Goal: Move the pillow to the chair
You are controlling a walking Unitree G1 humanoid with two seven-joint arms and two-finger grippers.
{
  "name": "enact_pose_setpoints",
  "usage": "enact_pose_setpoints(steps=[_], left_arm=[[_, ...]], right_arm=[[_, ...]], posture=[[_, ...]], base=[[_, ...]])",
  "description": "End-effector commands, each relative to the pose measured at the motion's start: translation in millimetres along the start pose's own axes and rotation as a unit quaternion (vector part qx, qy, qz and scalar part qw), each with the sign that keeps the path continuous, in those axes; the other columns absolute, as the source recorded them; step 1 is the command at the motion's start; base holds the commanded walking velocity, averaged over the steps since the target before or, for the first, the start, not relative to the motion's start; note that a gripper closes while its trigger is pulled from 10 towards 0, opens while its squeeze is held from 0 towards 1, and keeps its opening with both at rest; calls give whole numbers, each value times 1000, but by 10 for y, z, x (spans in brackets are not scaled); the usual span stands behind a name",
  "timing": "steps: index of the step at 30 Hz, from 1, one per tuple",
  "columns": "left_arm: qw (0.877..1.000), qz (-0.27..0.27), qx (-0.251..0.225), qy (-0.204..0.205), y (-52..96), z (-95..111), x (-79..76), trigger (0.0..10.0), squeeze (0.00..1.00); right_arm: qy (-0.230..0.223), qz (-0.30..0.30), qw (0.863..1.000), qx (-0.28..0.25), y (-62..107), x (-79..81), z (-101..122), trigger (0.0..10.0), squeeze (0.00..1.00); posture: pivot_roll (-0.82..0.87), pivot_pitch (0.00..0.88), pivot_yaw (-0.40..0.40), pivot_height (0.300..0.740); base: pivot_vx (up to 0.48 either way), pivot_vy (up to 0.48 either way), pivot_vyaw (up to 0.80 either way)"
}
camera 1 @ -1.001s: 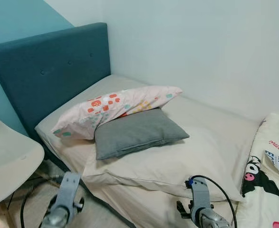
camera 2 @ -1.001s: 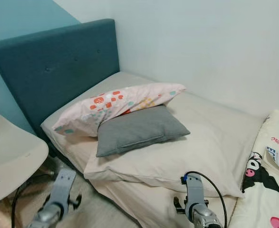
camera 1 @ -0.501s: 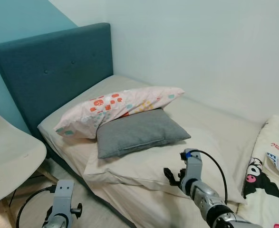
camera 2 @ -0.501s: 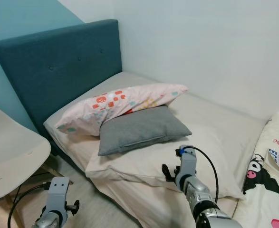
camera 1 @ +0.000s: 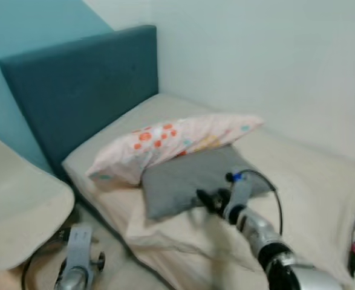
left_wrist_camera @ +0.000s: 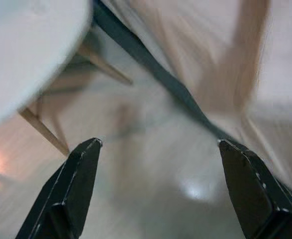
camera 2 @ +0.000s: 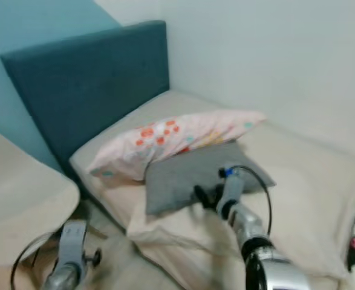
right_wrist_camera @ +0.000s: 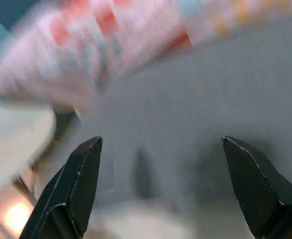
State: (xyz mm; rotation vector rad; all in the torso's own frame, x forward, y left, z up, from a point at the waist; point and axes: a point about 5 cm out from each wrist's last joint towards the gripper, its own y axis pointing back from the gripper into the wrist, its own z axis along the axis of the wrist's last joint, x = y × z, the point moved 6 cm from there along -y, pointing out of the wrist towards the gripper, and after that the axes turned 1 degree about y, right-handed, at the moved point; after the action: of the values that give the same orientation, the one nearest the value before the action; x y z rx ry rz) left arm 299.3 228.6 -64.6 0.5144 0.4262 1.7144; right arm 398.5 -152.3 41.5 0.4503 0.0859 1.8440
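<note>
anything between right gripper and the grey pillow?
Nothing. In the right wrist view, the right gripper, jaws open, faces the grey pillow directly across a bare gap.

This is a bedroom in a home. A bed with a cream fitted sheet point(camera 1: 310, 181) stands in the corner against white and teal-blue walls point(camera 1: 268, 54), backed by a teal upholstered headboard point(camera 1: 80, 90), with a pink patterned pillow point(camera 1: 171, 142) and a grey square cushion point(camera 1: 183, 181) on it. A white moulded plastic chair point(camera 1: 20, 211) on thin wooden legs stands beside it on pale wood flooring point(left_wrist_camera: 136, 164).
</note>
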Motion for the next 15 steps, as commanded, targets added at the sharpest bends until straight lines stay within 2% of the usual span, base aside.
enact_pose_setpoints(steps=[1,3,6,8,9,10,12,13,14,15], left_arm=[[1000,5,27,-6,53,-194,59,10000,0],[1000,4,27,-6,52,-192,52,10000,0],[1000,-1,22,-8,47,-167,27,10000,0],[1000,-3,20,-6,36,-141,14,10000,0],[1000,-3,20,-6,36,-141,14,10000,0],[1000,-6,14,-11,30,-111,5,10000,0],[1000,-10,7,-19,21,-67,-8,10000,0],[1000,-11,5,-21,18,-56,-6,10000,0],[1000,-11,5,-21,17,-53,-4,10000,0],[1000,-11,5,-21,17,-53,-4,10000,0]], right_arm=[[-15,-5,1000,-10,-25,30,32,10000,0],[-25,-14,999,-17,-20,-9,65,10000,0],[-63,-76,995,-35,41,-258,139,10000,0],[-82,-132,987,-26,118,-466,94,10000,0],[-82,-132,987,-26,118,-466,94,10000,0],[-85,-171,981,-19,186,-605,52,10000,0],[-101,-263,960,-9,408,-954,-56,10000,0],[-116,-290,950,-13,495,-1067,-82,10000,0],[-126,-303,944,-17,542,-1125,-95,10000,0],[-126,-303,944,-17,542,-1125,-95,10000,0]], posture=[[-215,0,-3,740],[-215,0,-3,740],[-217,0,3,740],[-218,0,5,740],[-218,0,5,740],[-216,4,8,740],[-216,8,9,740],[-215,9,9,740],[-215,9,9,740],[-215,9,9,740]], base=[[322,0,0],[322,0,0],[312,0,0],[141,0,0],[0,0,0],[0,0,0],[0,0,0],[0,0,0],[0,0,0],[0,0,0]])
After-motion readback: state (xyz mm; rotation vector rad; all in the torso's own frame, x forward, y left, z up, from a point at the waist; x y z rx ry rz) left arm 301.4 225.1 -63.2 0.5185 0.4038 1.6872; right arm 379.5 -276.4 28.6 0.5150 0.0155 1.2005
